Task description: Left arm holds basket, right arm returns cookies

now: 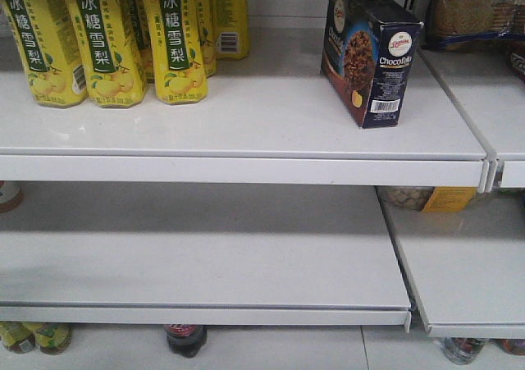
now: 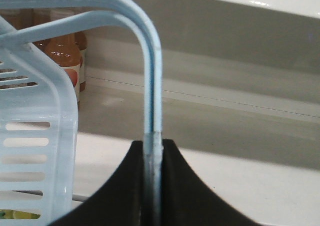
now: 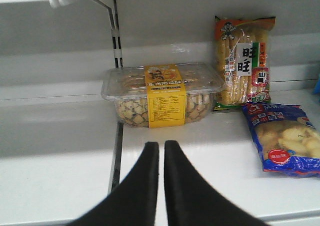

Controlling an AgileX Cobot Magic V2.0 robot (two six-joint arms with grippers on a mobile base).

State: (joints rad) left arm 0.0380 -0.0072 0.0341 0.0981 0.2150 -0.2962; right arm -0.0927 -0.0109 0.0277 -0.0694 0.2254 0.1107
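Two end effectors, both pressed together. The left end effector [image 2: 152,186] pinches the handle [image 2: 150,85] of the blue basket [image 2: 40,136], hoop running up from between its jaws; slotted wall at 9 o'clock in the left wrist view, brown bottles [image 2: 65,55] behind it. The right end effector [image 3: 161,186] is closed on nothing, tips nearly touching, pointing toward a clear tub of snacks [image 3: 162,93] with a yellow band at 12 o'clock; a rice cracker bag [image 3: 245,60] at 1 o'clock, a blue chip bag [image 3: 282,138] at 3 o'clock. The cookies [image 1: 369,50], a navy box, stand upright on the upper shelf [image 1: 246,132] in the front view, at about 1 o'clock, well apart from the yellow drink bottles [image 1: 107,38] at 10 o'clock. No arm near the box. Step looks like the return is done, box placed. The right arm sits by the lower shelf [image 3: 60,151]. Next move likely just pulling clear without clipping the tub, left keeping its pinch.
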